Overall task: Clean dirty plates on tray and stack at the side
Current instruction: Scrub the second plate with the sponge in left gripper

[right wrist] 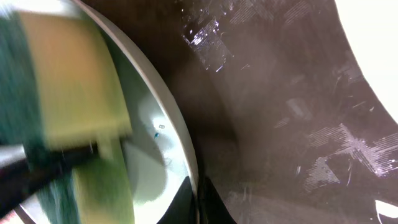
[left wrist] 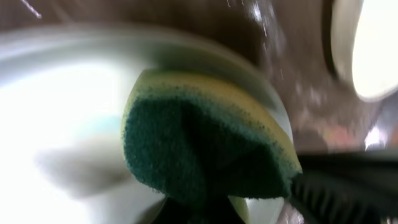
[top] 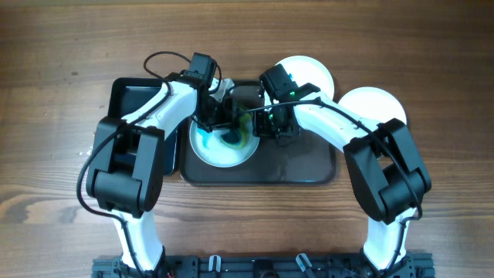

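**Smear sits nearward of the sponge, and the left arm is placed to reach it**

Just inside the near edge of the large dark grey-brown rectangular tray (top: 301, 166), in its left part, lies the round white plate with a blue-green smear (top: 224, 159). The tray itself sits at the middle of the wooden desk (top: 62, 62). The blue-green smear (top: 210, 142) spreads over the plate's middle and left.

The left pincer (top: 218, 117) is over the far part of this plate. It is clenched on a yellow sponge with a dark green scouring face (left wrist: 205, 143), which is bent in the grip, against the plate. From this pincer the smear lies toward the desk's near edge, so I judge the next wipe should draw the sponge nearward and a little left.

The right pincer (top: 266, 127) is at the plate's right rim. The right wrist view shows the rim running between its fingers, so it appears clamped on the plate to steady it.

Farther off are two plain round white plates, only one fully off the tray. One (top: 374, 100) is beside the tray's far right corner and the other (top: 312, 73) overlaps its far edge. A smaller glossy black tray (top: 131, 96) lies to the left.
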{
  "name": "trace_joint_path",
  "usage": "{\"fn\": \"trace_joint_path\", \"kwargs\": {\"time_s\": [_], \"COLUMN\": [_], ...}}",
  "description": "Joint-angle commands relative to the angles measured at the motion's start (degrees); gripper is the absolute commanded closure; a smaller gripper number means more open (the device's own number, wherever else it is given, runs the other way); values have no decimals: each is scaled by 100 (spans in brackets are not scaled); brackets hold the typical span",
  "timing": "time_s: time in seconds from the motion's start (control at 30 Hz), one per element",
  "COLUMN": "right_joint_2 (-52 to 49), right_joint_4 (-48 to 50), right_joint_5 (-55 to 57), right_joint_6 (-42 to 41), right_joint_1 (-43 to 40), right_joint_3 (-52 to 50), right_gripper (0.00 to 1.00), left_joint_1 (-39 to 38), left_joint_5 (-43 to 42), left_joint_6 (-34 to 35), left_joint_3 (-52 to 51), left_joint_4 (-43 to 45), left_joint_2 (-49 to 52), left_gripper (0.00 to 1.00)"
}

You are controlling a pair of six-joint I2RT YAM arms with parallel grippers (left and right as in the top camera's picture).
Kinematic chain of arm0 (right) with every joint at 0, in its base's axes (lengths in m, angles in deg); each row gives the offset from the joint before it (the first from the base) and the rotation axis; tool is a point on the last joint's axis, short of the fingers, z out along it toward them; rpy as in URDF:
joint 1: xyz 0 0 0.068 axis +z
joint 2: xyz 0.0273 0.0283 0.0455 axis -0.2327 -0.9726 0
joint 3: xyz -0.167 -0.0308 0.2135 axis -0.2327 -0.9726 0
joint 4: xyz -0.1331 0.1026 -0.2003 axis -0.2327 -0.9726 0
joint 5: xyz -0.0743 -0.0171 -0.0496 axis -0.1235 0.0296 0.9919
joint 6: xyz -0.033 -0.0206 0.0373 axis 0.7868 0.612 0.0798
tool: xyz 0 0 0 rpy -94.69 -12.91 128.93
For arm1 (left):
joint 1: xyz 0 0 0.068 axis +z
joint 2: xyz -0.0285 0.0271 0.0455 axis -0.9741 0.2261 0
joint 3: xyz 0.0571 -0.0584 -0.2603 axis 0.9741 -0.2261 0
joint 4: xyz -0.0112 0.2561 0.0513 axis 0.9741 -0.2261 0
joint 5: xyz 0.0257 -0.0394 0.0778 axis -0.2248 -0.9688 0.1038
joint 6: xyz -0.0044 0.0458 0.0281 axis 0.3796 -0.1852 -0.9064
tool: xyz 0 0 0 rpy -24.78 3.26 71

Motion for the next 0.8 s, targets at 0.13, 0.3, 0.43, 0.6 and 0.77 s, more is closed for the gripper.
{"fn": "trace_joint_path", "kwargs": {"time_s": [0.13, 0.3, 0.43, 0.6, 0.77], "right_joint_2": [-52, -52, -52, -52, -52], "right_joint_4": [17, 13, 13, 11, 11], "right_joint_5": [76, 76, 76, 76, 74], "right_joint_6": [-24, -28, -31, -26, -28], "right_joint_1": [-31, -31, -31, -31, -31], "right_joint_3": [125, 122, 122, 125, 125], "right_gripper": [96, 96, 96, 96, 96], "left_joint_1": [52, 52, 52, 52, 52], "left_joint_5": [3676, 3193, 1075, -387, -310], "left_joint_6": [1709, 1606, 157, -743, -697], "left_joint_3": [107, 107, 107, 107, 107], "left_joint_4": [-702, -1508, -1687, -1740, -1121], "left_joint_2": [72, 72, 72, 72, 74], "left_gripper": [96, 96, 96, 96, 96]}}
